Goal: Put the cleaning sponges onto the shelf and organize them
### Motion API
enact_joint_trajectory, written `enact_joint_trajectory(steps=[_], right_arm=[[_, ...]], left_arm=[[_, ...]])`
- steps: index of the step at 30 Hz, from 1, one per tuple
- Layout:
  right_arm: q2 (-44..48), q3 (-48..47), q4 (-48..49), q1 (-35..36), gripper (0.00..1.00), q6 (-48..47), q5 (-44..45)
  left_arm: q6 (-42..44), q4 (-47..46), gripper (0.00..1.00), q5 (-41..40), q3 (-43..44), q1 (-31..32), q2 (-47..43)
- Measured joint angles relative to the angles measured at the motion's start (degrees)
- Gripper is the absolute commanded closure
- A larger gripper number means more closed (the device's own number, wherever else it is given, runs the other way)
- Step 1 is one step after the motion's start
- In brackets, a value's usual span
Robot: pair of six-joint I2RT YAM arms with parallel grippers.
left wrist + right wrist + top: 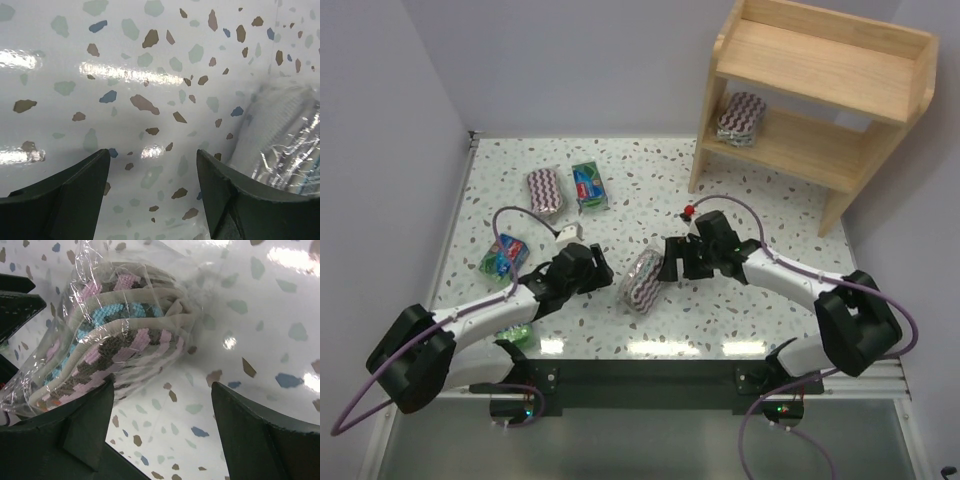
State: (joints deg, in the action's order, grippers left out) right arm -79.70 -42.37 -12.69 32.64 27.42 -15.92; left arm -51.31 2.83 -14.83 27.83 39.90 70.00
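Observation:
A striped oval sponge pack (645, 278) stands tilted on the table between my two grippers. My left gripper (607, 272) is open and empty just left of it; in the left wrist view (152, 160) the pack's wrapper (287, 145) shows beside the right finger. My right gripper (670, 262) is open just right of the pack; in the right wrist view (162, 390) the pack (115, 335) lies against the left finger (85, 425), outside the gap. The wooden shelf (820, 95) stands at the back right with one striped pack (742, 118) on its lower tier.
On the table, another striped pack (546, 190) and a green pack (589, 187) lie at the back left. A green pack (504, 254) lies at the left edge, and one more (516, 333) is partly hidden under the left arm. Walls close in at left and back.

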Motion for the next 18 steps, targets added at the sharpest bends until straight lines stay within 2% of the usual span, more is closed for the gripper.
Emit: enact_joint_trajectory(steps=[5,10,15,18], right_arm=[[-6.5,-5.7,2.0,3.0,0.18,0.6,1.0],[-11.7,-9.5,2.9,5.4,0.18,0.6,2.4],[-9.7,-9.2,2.9,5.6,0.14,1.1,4.4],[-5.2,-7.9,2.8,5.6,0.14,2.1,6.1]], left_arm=[[0.6,4.2,0.24,-3.2,0.7,0.0,-5.3],[1.9,7.2,0.24,-5.6,1.5,0.0,-7.0],[5.6,6.3,0.25,-5.2,1.5,0.0,-8.4],[8.9,3.5,0.31,-4.0,1.5,0.0,-8.7]])
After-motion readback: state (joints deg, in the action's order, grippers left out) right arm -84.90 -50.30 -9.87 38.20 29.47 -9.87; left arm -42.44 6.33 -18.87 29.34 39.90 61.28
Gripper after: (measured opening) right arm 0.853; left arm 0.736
